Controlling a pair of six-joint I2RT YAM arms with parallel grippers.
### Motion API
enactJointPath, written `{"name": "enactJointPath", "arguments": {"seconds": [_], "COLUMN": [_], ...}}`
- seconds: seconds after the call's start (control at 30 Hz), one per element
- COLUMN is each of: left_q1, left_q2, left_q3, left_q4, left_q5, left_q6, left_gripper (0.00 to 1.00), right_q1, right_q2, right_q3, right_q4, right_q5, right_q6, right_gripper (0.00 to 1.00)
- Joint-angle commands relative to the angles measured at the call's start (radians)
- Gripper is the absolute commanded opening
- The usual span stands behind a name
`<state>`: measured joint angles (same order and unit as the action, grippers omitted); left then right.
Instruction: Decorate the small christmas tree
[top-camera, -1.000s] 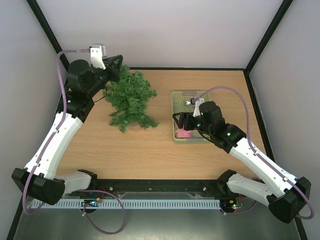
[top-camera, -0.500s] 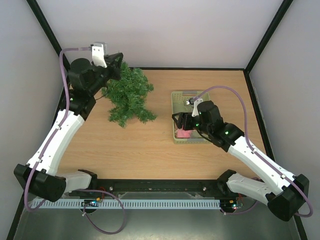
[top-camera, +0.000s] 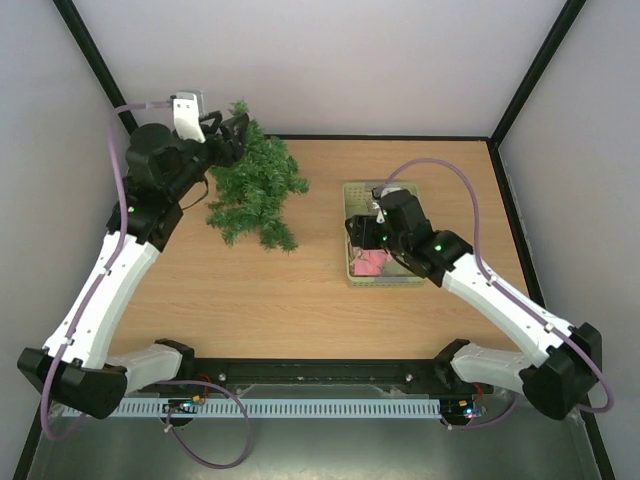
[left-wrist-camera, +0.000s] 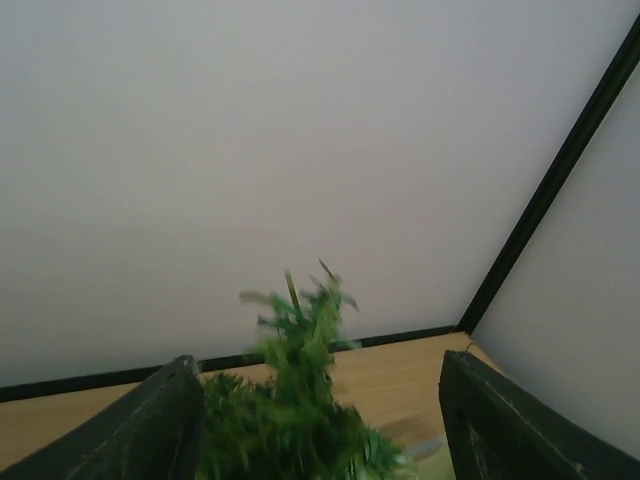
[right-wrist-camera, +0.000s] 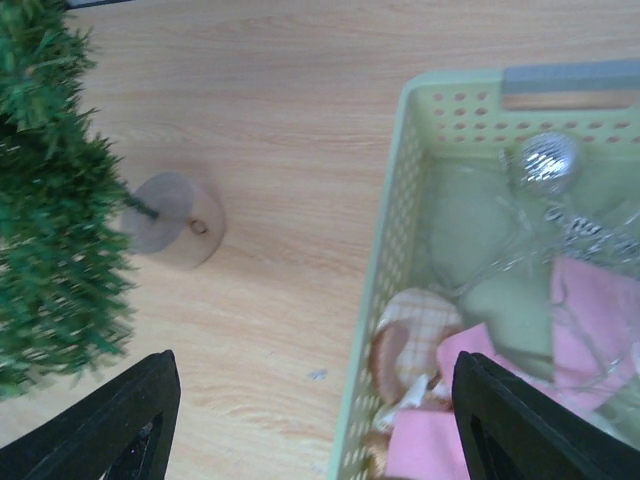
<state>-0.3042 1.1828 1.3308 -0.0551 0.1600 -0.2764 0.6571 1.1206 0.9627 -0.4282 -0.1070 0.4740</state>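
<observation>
The small christmas tree (top-camera: 255, 188), dark green and bristly, stands tilted at the back left of the table, its tip up by my left gripper (top-camera: 237, 128). In the left wrist view the blurred tree tip (left-wrist-camera: 300, 340) rises between the fingers (left-wrist-camera: 170, 425), which are wide apart and clear of it; the left gripper (left-wrist-camera: 315, 435) is open. The tree's round wooden base (right-wrist-camera: 168, 220) rests on the table. My right gripper (top-camera: 360, 232) hovers open over the left rim of the pale green basket (top-camera: 348, 205), with nothing between its jaws (right-wrist-camera: 310, 430).
The basket (right-wrist-camera: 398, 210) holds a silver ball (right-wrist-camera: 548, 160), pink pieces (right-wrist-camera: 590, 310), a clear string and a checked brown ornament (right-wrist-camera: 410, 340). Black frame posts and white walls close in the table on three sides.
The left gripper moved a little toward the front left, letting go of the tree's tip, and its jaws have opened. The right gripper shifted toward the basket's far left side.
</observation>
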Motion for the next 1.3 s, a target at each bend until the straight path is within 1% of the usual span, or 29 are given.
{"name": "enactJointPath", "arguments": {"seconds": [0.0,0.1,0.17,0.2,0.23,0.27,0.37,0.47,0.6,0.77,0.9,1.03,1.07,1.13,1.2,1.27], "left_q1": [-0.001,-0.001,-0.002,-0.001,-0.002,-0.001,-0.001,-0.002,-0.002,-0.026,-0.04,-0.048,-0.05,-0.05,-0.051,-0.052], "left_q2": [-0.068,-0.111,-0.15,-0.176,-0.201,-0.234,-0.333,-0.426,-0.501,-0.536,-0.592,-0.621,-0.62,-0.618,-0.615,-0.617], "left_q3": [0.047,0.035,0.011,-0.013,-0.043,-0.077,-0.187,-0.298,-0.422,-0.513,-0.595,-0.629,-0.63,-0.631,-0.634,-0.637], "left_q4": [-0.117,-0.192,-0.24,-0.259,-0.269,-0.273,-0.272,-0.26,-0.242,-0.218,-0.182,-0.173,-0.173,-0.168,-0.166,-0.165], "left_q5": [-0.042,-0.068,-0.083,-0.09,-0.09,-0.082,-0.061,-0.084,-0.094,-0.108,-0.155,-0.181,-0.185,-0.192,-0.2,-0.203], "left_q6": [0.003,-0.026,-0.041,-0.052,-0.062,-0.069,-0.079,-0.078,-0.051,-0.008,-0.001,-0.001,0.001,0.004,0.005,0.006], "left_gripper": [0.72,0.87,0.92,0.94,0.98,0.99,0.99,0.99,0.99,0.99,1.0,1.0,0.99,0.99,0.99,0.99], "right_q1": [0.004,0.003,-0.001,-0.003,-0.006,-0.01,-0.028,-0.049,-0.056,-0.056,-0.056,-0.057,-0.056,-0.056,-0.056,-0.057], "right_q2": [0.061,0.108,0.148,0.168,0.19,0.211,0.271,0.316,0.372,0.409,0.407,0.433,0.438,0.442,0.446,0.448], "right_q3": [0.079,0.097,0.113,0.118,0.122,0.126,0.144,0.156,0.163,0.159,0.124,0.099,0.089,0.079,0.087,0.097], "right_q4": [-0.092,-0.129,-0.165,-0.18,-0.192,-0.203,-0.231,-0.22,-0.201,-0.159,-0.106,-0.092,-0.088,-0.091,-0.108,-0.125], "right_q5": [0.174,0.259,0.326,0.355,0.385,0.413,0.479,0.474,0.371,0.152,0.084,0.049,0.053,0.11,0.205,0.331], "right_q6": [-0.047,-0.076,-0.097,-0.108,-0.121,-0.129,-0.141,-0.156,-0.181,-0.14,-0.085,-0.03,-0.023,-0.018,-0.025,-0.05], "right_gripper": [0.71,0.67,0.63,0.61,0.59,0.56,0.5,0.47,0.44,0.4,0.37,0.35,0.35,0.35,0.35,0.35]}}
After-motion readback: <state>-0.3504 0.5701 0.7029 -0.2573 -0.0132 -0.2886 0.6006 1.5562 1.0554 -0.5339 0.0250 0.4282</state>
